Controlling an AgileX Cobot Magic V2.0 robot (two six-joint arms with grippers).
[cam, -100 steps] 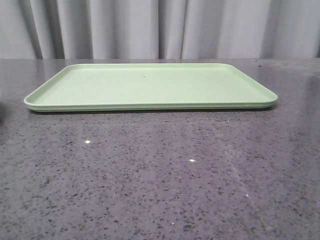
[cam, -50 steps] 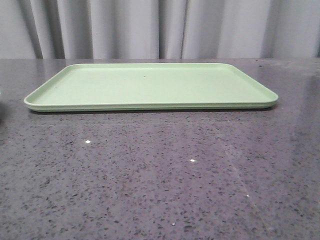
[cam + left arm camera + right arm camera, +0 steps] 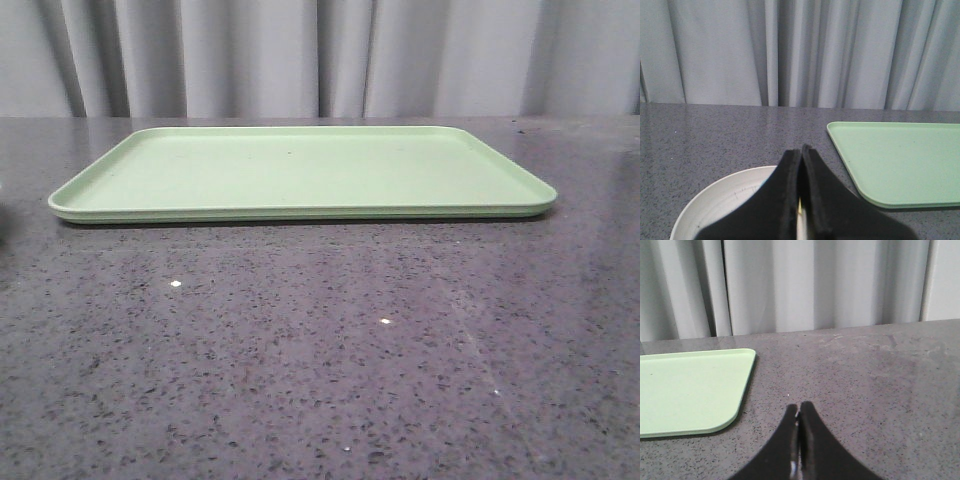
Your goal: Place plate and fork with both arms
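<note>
Ahead, in the front view, the rectangular light green tray [image 3: 300, 172] lies flat on the dark speckled stone worktop [image 3: 320, 350], toward twelve o'clock, with pale grey pleated curtains [image 3: 320, 55] hanging behind it; neither of my arms shows in that view.

From my left wrist, my left jaws [image 3: 801, 152] stand pressed together, the two black fingers [image 3: 785, 190] meeting along nearly their whole length; a thin sliver of something yellowish shows low in the seam between them, too small to name, so I cannot tell whether I have hold of anything. Right under those fingers sits the round, shallow, pale cream plate [image 3: 722, 202] with its raised rim and faint speckles, resting on the worktop; the tray lies near it, apart, a strip of bare stone between the two.

From my right wrist, my right jaws [image 3: 799, 410] are likewise closed tip to tip, with only a hairline gap lower down where a small pale glint shows; what that glint is I cannot tell; they hang over bare worktop, a rounded corner of the tray nearby.
</note>
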